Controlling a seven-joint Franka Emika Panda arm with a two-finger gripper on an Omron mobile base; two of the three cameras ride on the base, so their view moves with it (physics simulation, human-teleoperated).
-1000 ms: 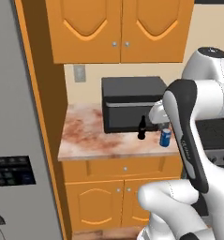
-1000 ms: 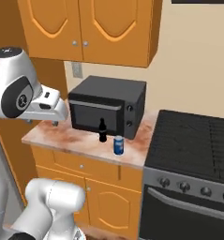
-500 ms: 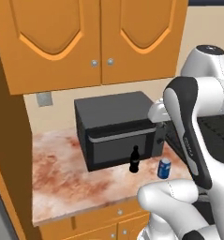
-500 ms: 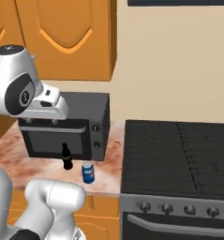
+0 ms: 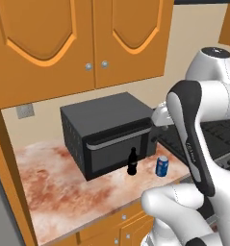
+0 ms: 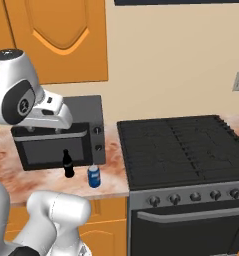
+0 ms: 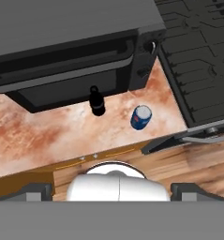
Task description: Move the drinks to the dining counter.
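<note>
The dark bottle (image 5: 132,162) (image 6: 67,163) (image 7: 97,101) stands upright on the marbled worktop (image 5: 54,192) just in front of the microwave door. A short way to its right stands the blue can (image 5: 162,166) (image 6: 94,176) (image 7: 141,117), near the worktop's front edge. My gripper (image 7: 112,191) hangs high above the worktop's front edge and looks down on both drinks. Its fingertips (image 7: 36,191) stand wide apart with nothing between them, so it is open. The hand (image 6: 53,114) is higher than the microwave's top. The dining counter is out of view.
A black microwave (image 5: 104,132) (image 6: 58,140) fills the back of the worktop behind the drinks. A black stove (image 6: 183,155) (image 7: 197,61) adjoins the worktop on the right. Orange wall cabinets (image 5: 78,43) hang overhead, and orange drawers (image 5: 121,226) lie below.
The base has driven nearer and to the left, turning right, so both base views shifted and the stove fills more of the right view. Bottle and can stay put. The arm holds its pose.
</note>
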